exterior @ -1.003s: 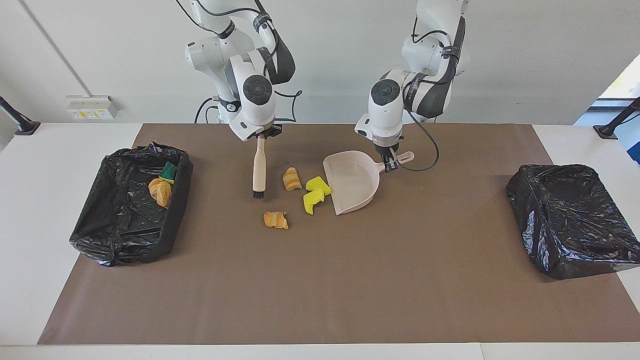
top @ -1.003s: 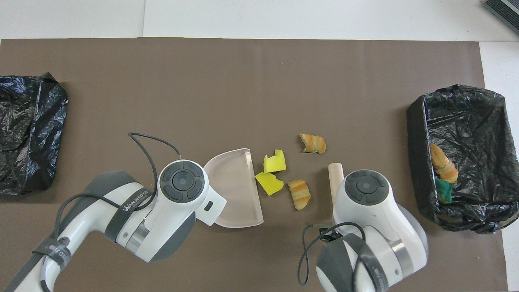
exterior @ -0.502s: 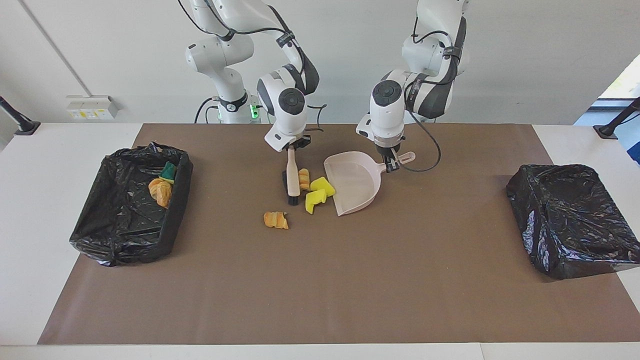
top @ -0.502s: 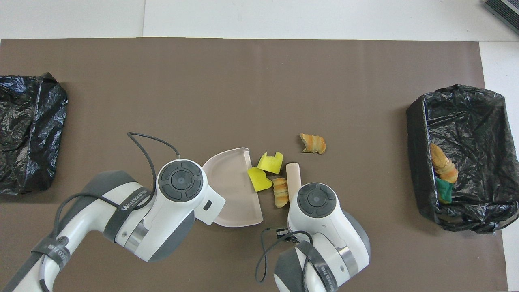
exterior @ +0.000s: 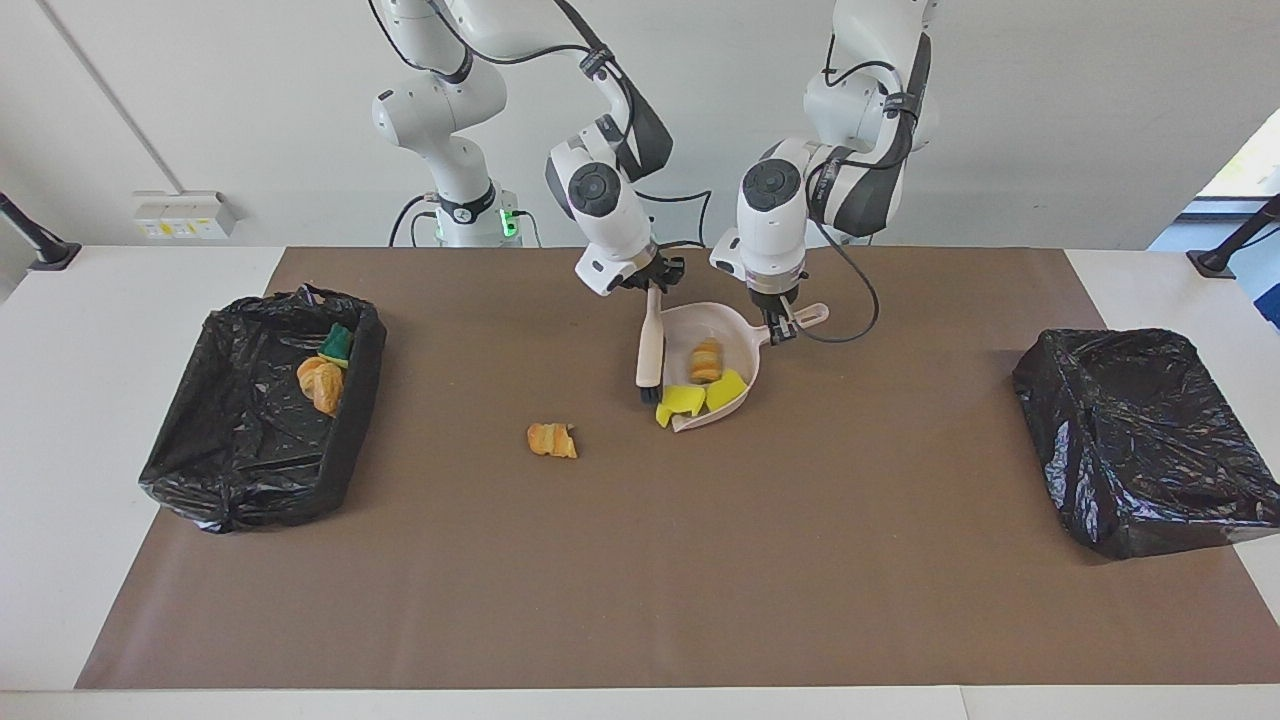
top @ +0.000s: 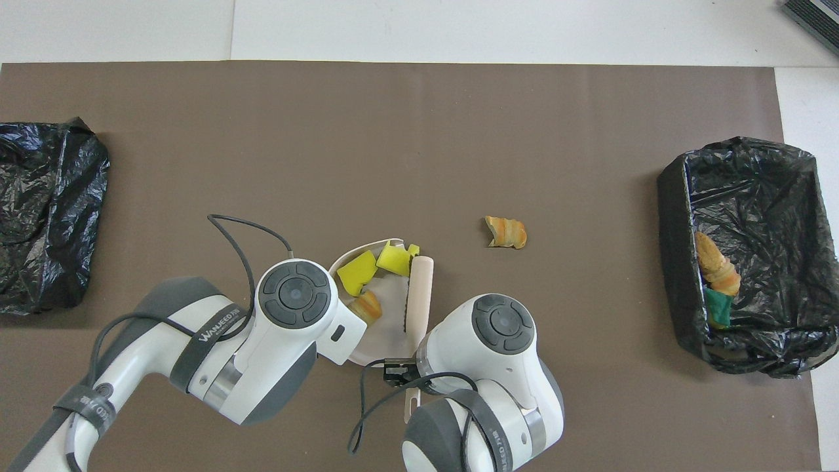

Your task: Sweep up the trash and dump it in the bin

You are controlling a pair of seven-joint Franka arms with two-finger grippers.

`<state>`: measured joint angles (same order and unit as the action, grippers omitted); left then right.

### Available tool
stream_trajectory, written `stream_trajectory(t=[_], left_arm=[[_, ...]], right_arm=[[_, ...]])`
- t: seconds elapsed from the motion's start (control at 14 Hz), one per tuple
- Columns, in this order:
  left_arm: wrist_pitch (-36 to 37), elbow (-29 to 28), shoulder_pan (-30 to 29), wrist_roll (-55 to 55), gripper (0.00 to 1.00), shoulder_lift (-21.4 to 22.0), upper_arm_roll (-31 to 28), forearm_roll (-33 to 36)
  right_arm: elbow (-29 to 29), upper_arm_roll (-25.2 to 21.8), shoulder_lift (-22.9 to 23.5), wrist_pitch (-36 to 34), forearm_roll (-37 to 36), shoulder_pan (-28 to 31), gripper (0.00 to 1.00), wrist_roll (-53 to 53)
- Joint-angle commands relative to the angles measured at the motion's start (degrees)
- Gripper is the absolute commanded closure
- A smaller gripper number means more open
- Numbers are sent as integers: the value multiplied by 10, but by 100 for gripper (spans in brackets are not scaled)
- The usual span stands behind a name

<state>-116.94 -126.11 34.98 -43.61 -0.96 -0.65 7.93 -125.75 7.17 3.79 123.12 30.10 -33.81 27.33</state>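
Trash, mid-sweep: two yellow sponge chunks (exterior: 700, 397) and one bread lump (exterior: 706, 360) lie in the dustpan (exterior: 728, 330) at frame centre, its handle pinched by the left gripper (exterior: 779, 318); right gripper (exterior: 650, 282), clamped on the brush (exterior: 650, 348), holds the bristles at the pan's mouth; one bread piece (exterior: 552, 440) remains on the mat, lower left of the pan; the open bin (exterior: 262, 470) at frame left already holds scraps; judged partly done, dumping yet to come
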Motion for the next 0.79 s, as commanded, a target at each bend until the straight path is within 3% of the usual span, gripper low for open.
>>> stream_trajectory(t=[0.0, 0.14, 0.43, 0.57, 0.72], left_arm=[[-23, -11, 0, 12, 100, 2, -1, 9], [-23, -11, -1, 12, 100, 1, -1, 7], [-28, -8, -2, 90, 100, -1, -1, 3], [-29, -5, -2, 101, 100, -3, -1, 2], [-31, -5, -2, 102, 100, -5, -1, 3]], right_arm=[[18, -6, -46, -70, 7, 14, 100, 12], [18, -7, -81, -151, -29, 54, 100, 3], [36, -5, -69, -236, -232, 146, 100, -106], [108, -2, -9, -299, -331, 195, 100, -160], [202, -1, 73, -355, -411, 198, 100, -176]])
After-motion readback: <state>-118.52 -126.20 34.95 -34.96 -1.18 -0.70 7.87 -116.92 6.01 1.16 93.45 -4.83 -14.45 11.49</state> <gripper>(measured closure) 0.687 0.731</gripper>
